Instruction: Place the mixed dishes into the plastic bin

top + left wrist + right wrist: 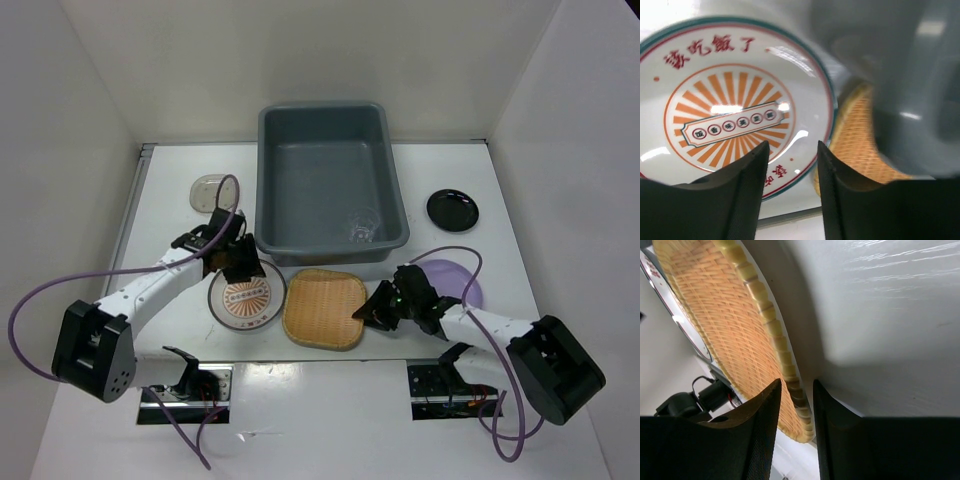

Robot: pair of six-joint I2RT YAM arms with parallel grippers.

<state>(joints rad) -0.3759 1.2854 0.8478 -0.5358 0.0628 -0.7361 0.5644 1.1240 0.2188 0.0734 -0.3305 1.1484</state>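
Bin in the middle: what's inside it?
A glass cup stands in the near right corner of the bin; the rest of the floor looks bare. Nothing covers the inside, though the cup shows only faintly.

Woven bamboo tray (pixel 323 308), glossy sunburst plate (pixel 246 297)

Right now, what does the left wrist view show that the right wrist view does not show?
Only the left wrist view: the orange rays of the sunburst plate and the blurred wall of the plastic bin. Only the right wrist view: the rim of the bamboo tray running between the right fingers, and a broad stretch of table. Both: the bamboo tray; the right wrist view catches only a sliver of the plate.
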